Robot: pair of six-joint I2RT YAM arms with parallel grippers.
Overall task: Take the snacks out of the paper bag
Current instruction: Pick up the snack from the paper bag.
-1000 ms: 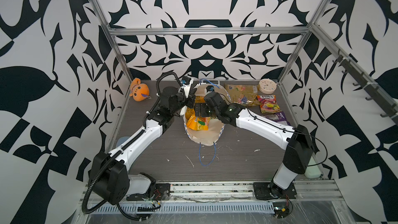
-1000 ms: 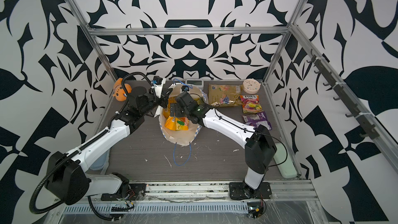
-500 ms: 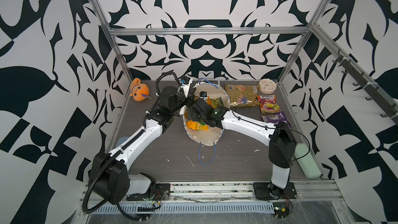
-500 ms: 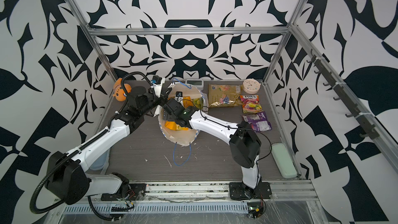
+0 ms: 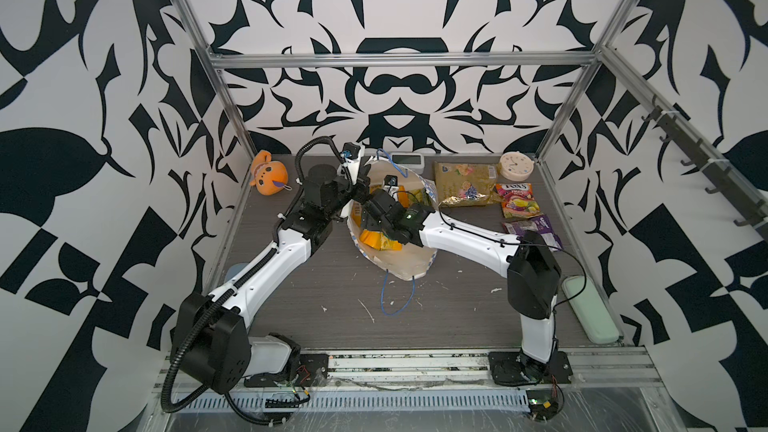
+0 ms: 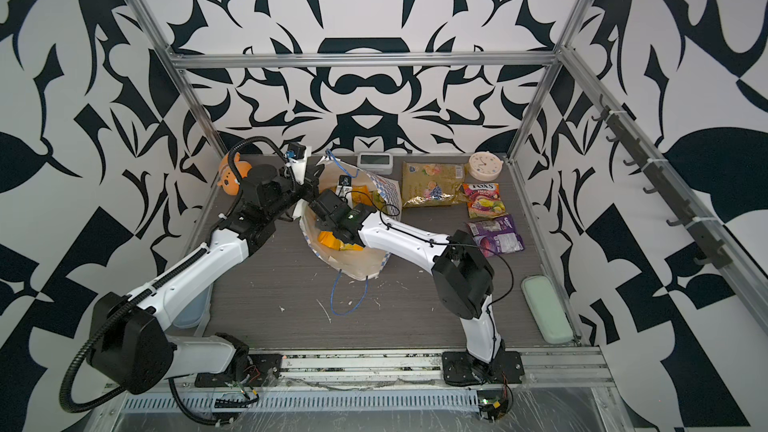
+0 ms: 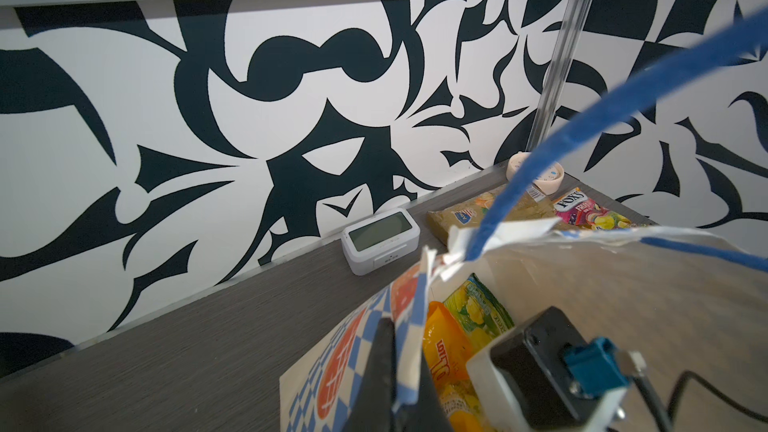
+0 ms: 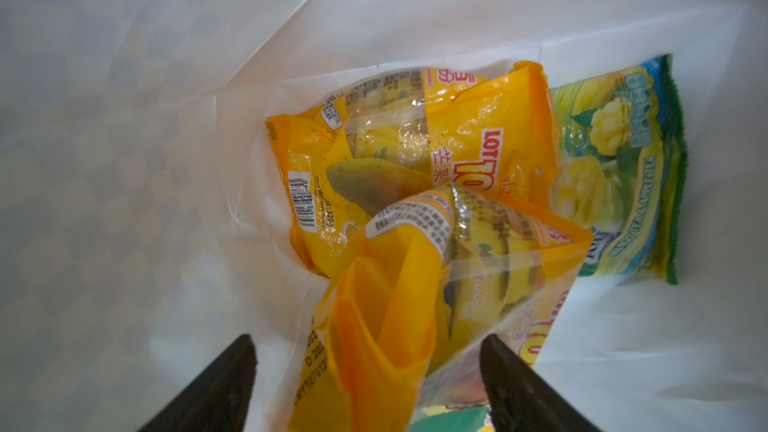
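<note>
Bare worktop (image 5: 457, 309) wide open across the lower centre in both top views, crossed by a slack blue cord (image 5: 383, 295). Mouth of the paper bag (image 5: 407, 263) at centre crowded: left claw (image 7: 405, 384) pinching the rim, right claw (image 8: 368, 342) inside, spread around an orange packet (image 8: 386, 305). Upper right taken by laid-out packets (image 5: 465, 184).

Both top views: high, front, downward, sharing whole table (image 5: 311, 305). Wrist views close; right seemingly inside paper bag (image 8: 124, 118).
</note>
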